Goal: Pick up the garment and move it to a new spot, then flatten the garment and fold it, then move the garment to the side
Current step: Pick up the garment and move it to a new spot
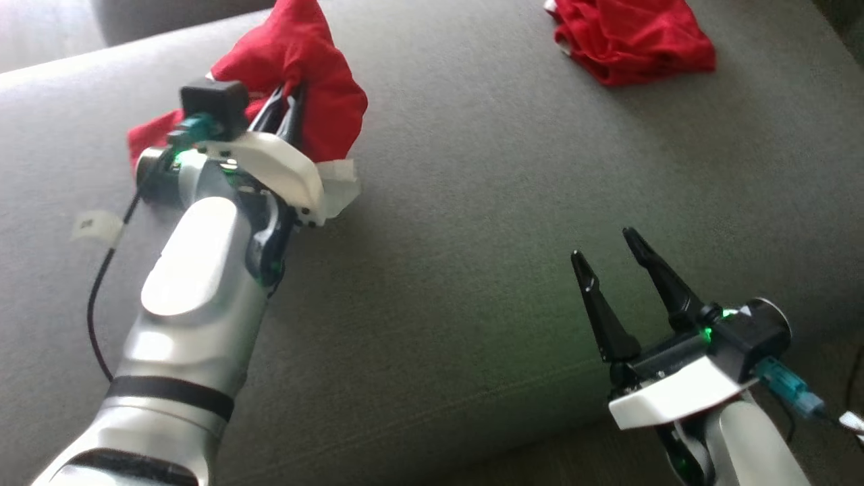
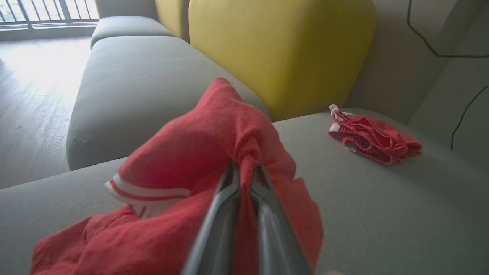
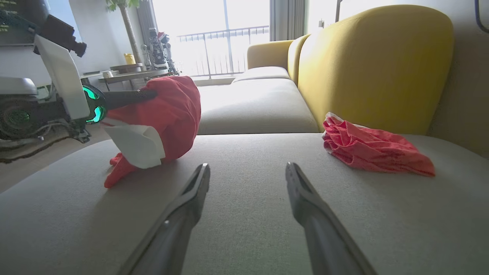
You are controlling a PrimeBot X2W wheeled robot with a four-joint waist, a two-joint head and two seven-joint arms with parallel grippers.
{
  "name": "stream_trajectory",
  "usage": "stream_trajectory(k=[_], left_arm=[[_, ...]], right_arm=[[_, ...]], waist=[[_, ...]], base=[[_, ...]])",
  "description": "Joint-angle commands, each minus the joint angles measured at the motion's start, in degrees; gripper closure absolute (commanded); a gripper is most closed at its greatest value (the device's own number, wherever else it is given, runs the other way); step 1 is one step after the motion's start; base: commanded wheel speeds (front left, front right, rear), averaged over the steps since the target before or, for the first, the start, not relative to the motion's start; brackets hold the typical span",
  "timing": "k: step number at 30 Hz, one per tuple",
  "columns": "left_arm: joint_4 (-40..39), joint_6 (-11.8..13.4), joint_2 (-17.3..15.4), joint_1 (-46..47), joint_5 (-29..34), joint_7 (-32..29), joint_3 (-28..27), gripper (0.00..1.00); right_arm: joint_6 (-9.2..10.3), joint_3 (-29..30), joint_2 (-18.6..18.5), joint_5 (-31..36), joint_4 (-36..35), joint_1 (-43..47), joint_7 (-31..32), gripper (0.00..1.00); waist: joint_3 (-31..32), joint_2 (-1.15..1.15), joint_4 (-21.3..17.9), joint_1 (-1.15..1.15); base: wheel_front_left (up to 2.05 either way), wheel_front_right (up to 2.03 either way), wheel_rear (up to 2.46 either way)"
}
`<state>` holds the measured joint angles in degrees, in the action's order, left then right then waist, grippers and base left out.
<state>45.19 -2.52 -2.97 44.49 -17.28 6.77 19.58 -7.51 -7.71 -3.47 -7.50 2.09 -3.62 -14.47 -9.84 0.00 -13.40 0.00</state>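
Daylight pours through the balcony window [image 3: 214, 26], blown out white; glare washes the floor [image 2: 38, 65]; picture edges bend.

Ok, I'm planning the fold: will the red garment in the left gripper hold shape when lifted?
Probably floppy: the red garment bunches and droops around the left gripper. Likely light, since one small pinch raises it. Its lower edge rests on the cushion.

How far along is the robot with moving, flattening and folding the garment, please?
Done: the left gripper is shut on the red garment. In hand: the lift, the bunched cloth raised with its lower end touching the grey cushion. Left: placing it elsewhere, flattening, folding and moving it aside; the right gripper hangs open and empty. A second red garment lies crumpled near the yellow backrest.
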Motion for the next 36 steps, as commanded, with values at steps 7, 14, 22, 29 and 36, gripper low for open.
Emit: stream_trajectory(k=[7, 14, 22, 29, 36], left_arm=[[1.9, 1.0, -1.0, 0.1, 1.2, 3.4, 0.5, 1.00], [5.4, 1.4, -0.5, 0.3, 0.6, 5.1, 1.5, 1.00], [5.8, 2.4, 0.0, 0.8, -0.6, 7.3, 3.0, 0.00], [-7.7, 6.2, 0.0, -6.3, -1.6, 8.2, 2.1, 0.00], [-27.6, 10.2, -3.9, -23.6, -0.2, 8.2, -4.4, 0.00]], right_arm=[[0.02, -1.1, 0.6, -1.5, -2.6, -3.6, -0.5, 0.00], [0.02, -0.9, 0.6, -1.5, -2.7, -4.0, -0.5, 0.00], [0.02, -0.8, 0.6, -0.9, -2.6, -3.8, -0.5, 0.00], [0.02, -0.9, 0.6, -0.3, -2.7, -2.3, -0.5, 0.00], [0.02, 1.2, 0.6, 0.7, -3.0, 0.3, -0.5, 0.00]], waist=[[-4.9, 0.00, -3.7, 0.00], [-5.6, 0.00, -3.8, 0.00], [-3.9, 0.00, -0.9, 0.00], [0.5, 0.00, 3.2, 0.00], [5.0, 0.00, 7.0, 0.00]], base=[[0.00, 0.00, 0.00], [0.00, 0.00, 0.00], [0.00, 0.00, 0.00], [0.00, 0.00, 0.00], [0.00, 0.00, 0.00]])
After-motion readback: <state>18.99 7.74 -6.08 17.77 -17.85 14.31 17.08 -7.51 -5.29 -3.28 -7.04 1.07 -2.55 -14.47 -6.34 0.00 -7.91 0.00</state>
